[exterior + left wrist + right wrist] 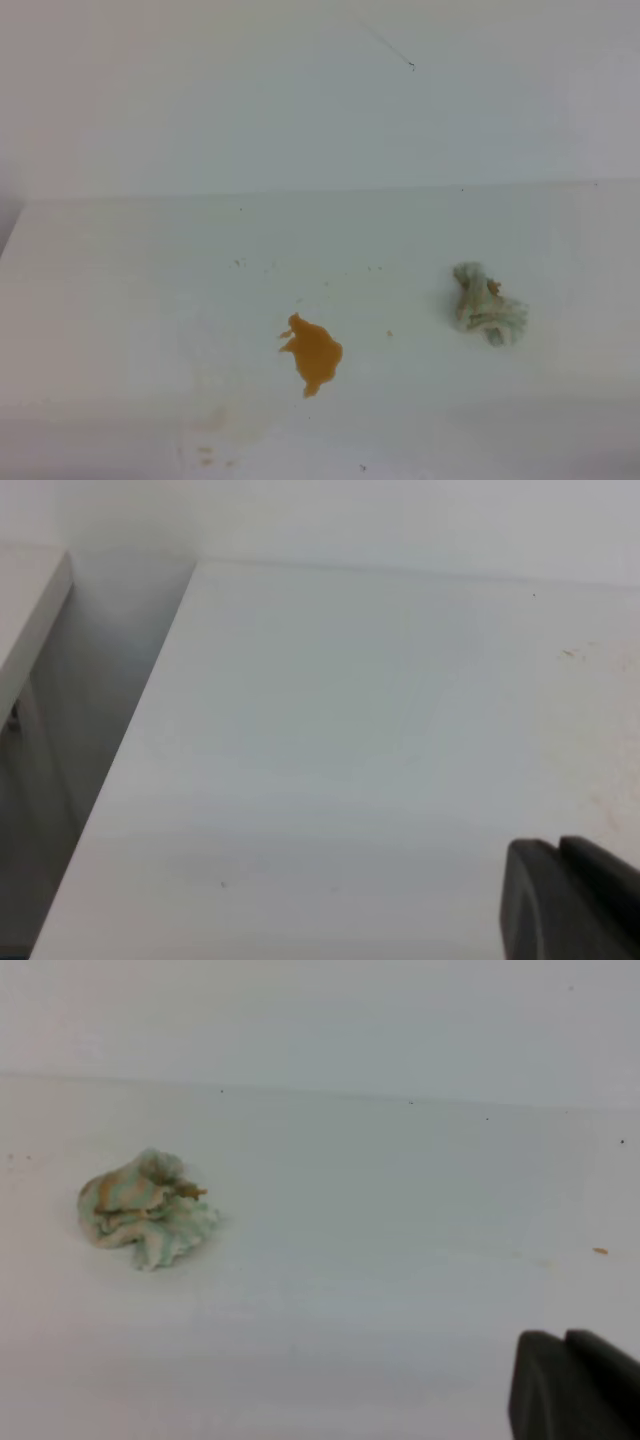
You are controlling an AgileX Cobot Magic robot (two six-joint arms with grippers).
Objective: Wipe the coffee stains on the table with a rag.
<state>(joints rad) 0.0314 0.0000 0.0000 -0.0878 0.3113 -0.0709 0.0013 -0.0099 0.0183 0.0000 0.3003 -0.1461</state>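
Observation:
The coffee stains (313, 355) form one orange-brown blotch with a pointed tip, front of centre on the white table (120, 300). The rag (487, 305) is a crumpled green-and-white wad with brown marks, lying to the right of the blotch and apart from it. In the right wrist view the rag (145, 1210) lies far left, well away from my right gripper (565, 1380), whose dark fingers sit together at the lower right corner, shut and holding nothing. My left gripper (560, 900) shows the same way over bare table (350, 730), fingers together. Neither gripper appears in the exterior high view.
A plain white wall (300, 100) rises behind the table. The left wrist view shows the table's left edge, a shadowed gap (90, 710) and another white surface (30, 600) beyond it. Faint pale-brown smudges (210, 440) mark the front of the table.

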